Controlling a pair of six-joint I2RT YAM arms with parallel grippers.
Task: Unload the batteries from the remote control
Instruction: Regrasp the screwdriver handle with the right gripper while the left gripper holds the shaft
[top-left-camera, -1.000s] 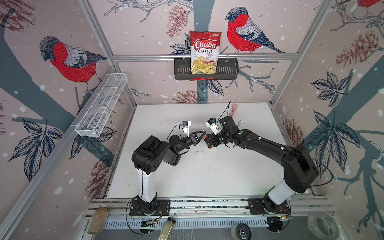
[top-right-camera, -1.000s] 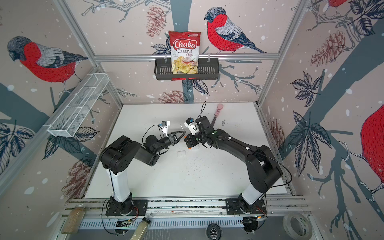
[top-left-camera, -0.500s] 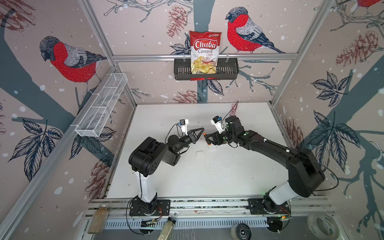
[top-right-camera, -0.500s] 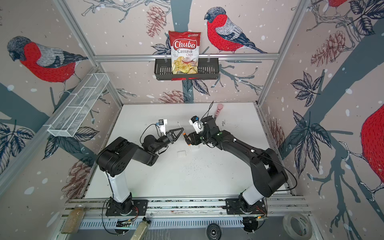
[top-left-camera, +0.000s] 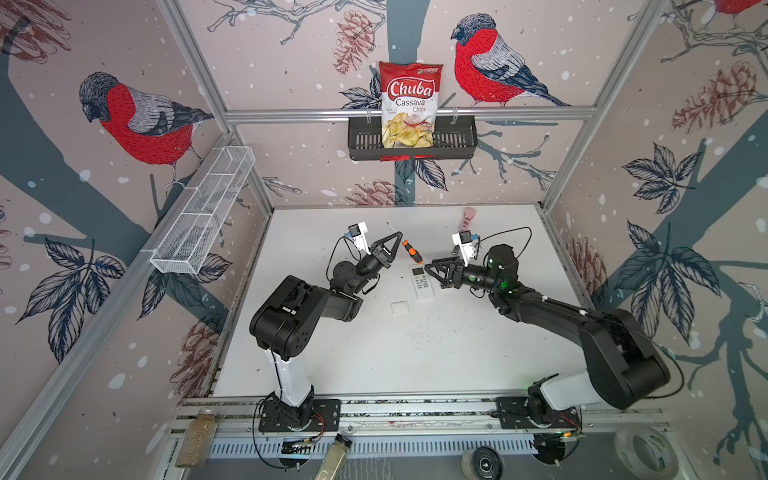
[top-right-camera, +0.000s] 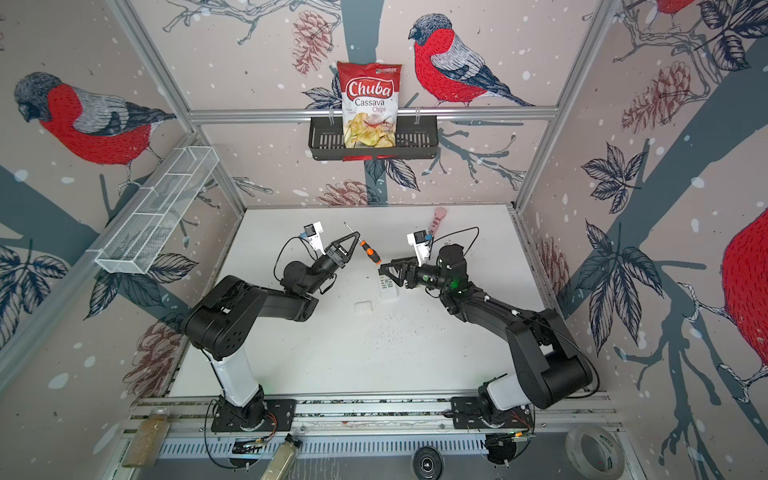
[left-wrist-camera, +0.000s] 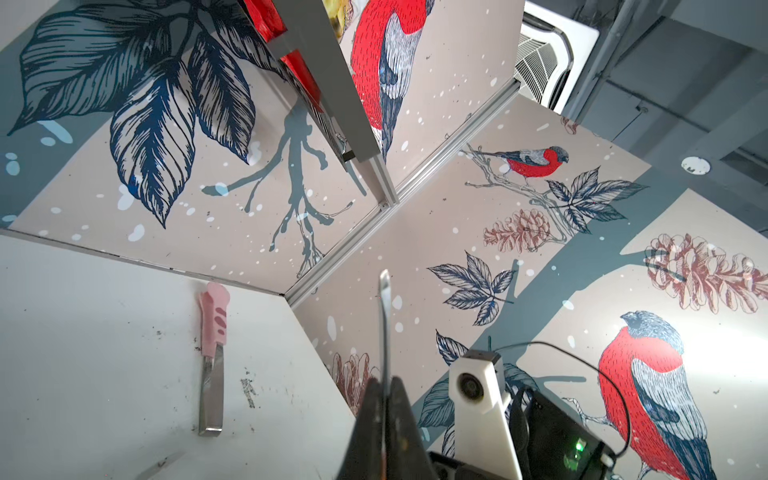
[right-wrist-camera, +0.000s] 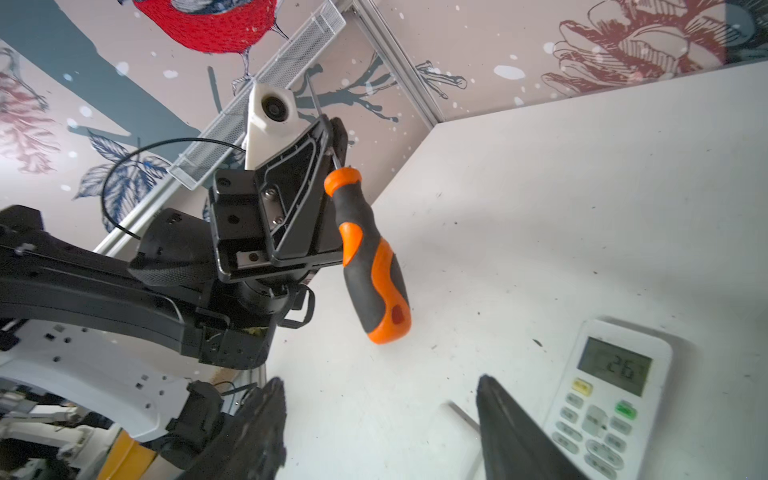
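orange-and-grey screwdriver (right-wrist-camera: 370, 266): pinched by its bare steel shaft, handle hanging down toward the table, tip poking up past the fingers; a shaft grip like this looks like carrying, not driving.
left gripper (top-left-camera: 400, 237): clenched on that shaft, raised off the white table (top-left-camera: 457, 353), near the remote but apart from it.
right gripper (right-wrist-camera: 378, 390): released, jaws spread and empty, raised well off the table, by the end of the screwdriver's handle; it has just let go of that handle.
remote control (right-wrist-camera: 606, 399): white, lying flat, buttons and display up, digits showing on the screen.
batteries: none in view; with the screen live, i judge them to be inside, on the hidden underside.
small white plate (top-left-camera: 400, 308): flat on the table near the remote; possibly the battery cover, cannot tell.
next need: the remote turned over so the compartment faces up.
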